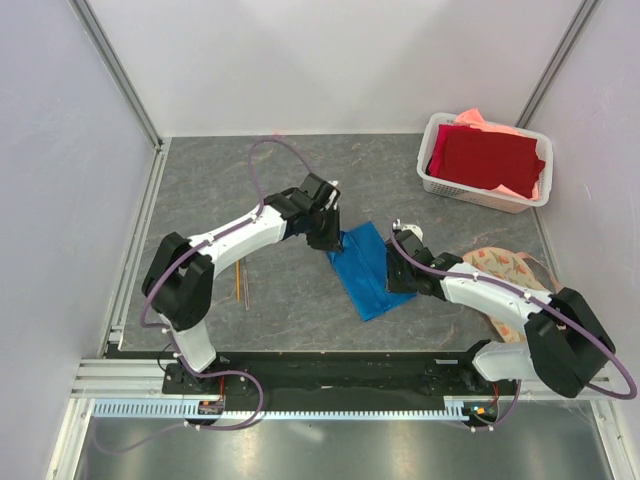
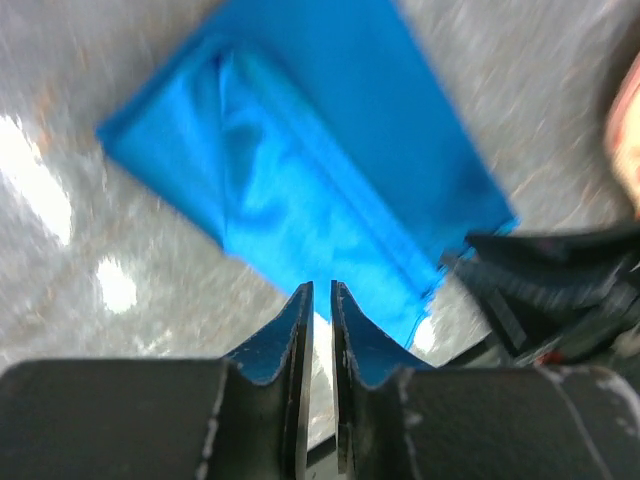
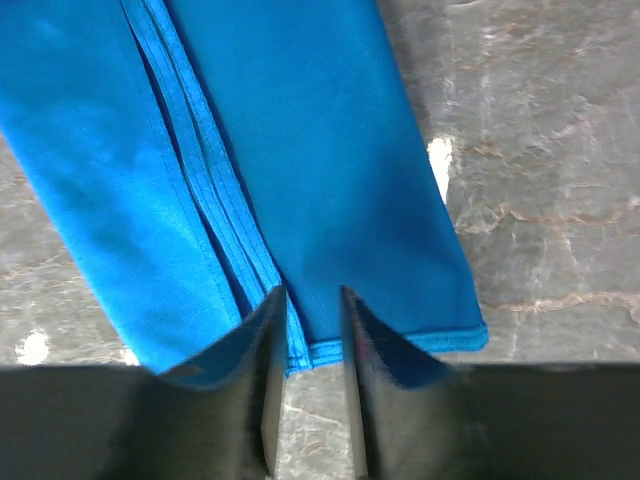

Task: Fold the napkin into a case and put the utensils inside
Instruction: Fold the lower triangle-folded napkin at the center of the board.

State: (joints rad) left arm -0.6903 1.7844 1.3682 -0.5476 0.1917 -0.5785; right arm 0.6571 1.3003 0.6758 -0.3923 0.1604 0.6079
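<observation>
At table centre, the napkin (image 1: 365,270) lies flat on the grey table (image 1: 250,190), folded into a narrow layered strip that runs diagonally from far-left to near-right. In the right wrist view, stacked hems run lengthwise down its middle. The left gripper (image 1: 329,243) is at the strip's far end. In its wrist view the jaws are almost together, with only a thin slit between them. Bare table shows through the slit and no cloth is pinched in it. That view is motion-blurred. The right gripper (image 1: 399,272) is at the strip's right long side, close to the near end. Its jaws are narrow but clearly parted, over the hemmed short edge, and the cloth shows in the gap, lying flat. I can't tell if the tips touch the fabric. The utensils (image 1: 241,280), one thin orange stick and one pale pinkish-grey stick, lie together on the table left of the napkin, just beside the left arm and well apart from the cloth. The white basket (image 1: 470,193) sits at the far right and holds a dark red cloth (image 1: 485,155) on top of a salmon-pink cloth (image 1: 478,120). A floral mat (image 1: 500,265) is partly hidden under the right arm.
</observation>
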